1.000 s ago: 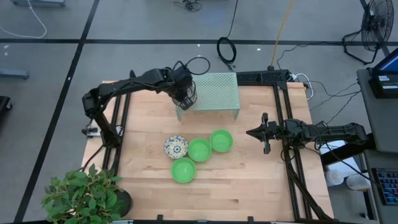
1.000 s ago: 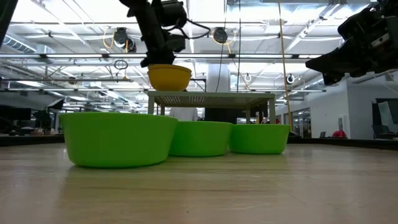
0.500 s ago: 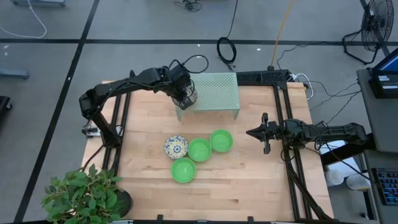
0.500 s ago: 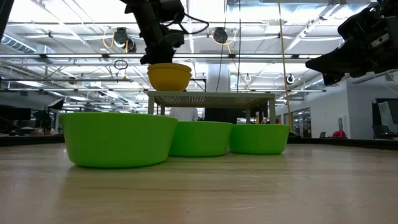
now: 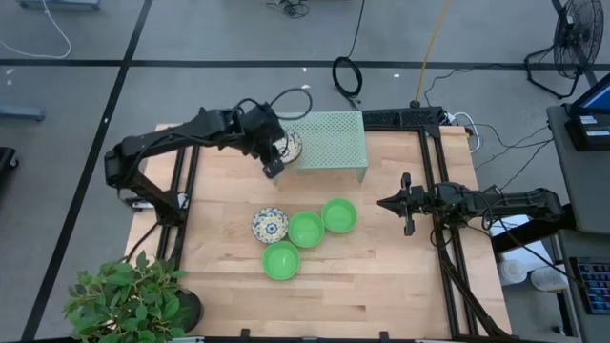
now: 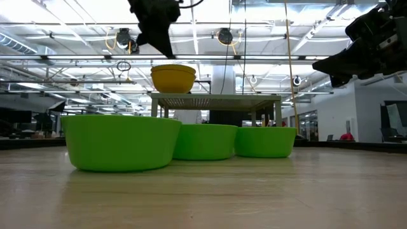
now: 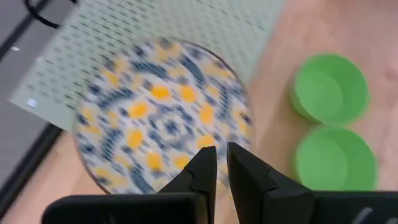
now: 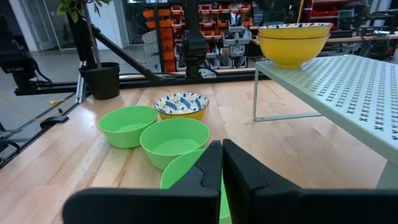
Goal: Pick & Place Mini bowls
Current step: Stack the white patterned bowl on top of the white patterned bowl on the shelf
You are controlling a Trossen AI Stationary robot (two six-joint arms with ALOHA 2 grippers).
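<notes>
Two patterned mini bowls, yellow outside, sit stacked (image 8: 293,40) on the left corner of the pale green mesh rack (image 5: 334,143). The top one fills the left wrist view (image 7: 155,118). My left gripper (image 7: 222,155) hangs just above and beside the stack (image 6: 173,77), narrowly open, with nothing between its fingers. Three green mini bowls (image 5: 306,230) and one patterned bowl (image 5: 270,225) rest on their bases mid-table. My right gripper (image 5: 381,203) waits shut at the table's right side.
A potted plant (image 5: 129,295) stands on the table's near left corner. Dark frame rails (image 5: 448,257) run along the right and left sides. Bare wood lies between the bowls and the near edge.
My left gripper has let go of the top bowl on the rack, risen clear of it and drawn back a little toward the table's left edge. The stacked bowls stay where they were on the rack.
</notes>
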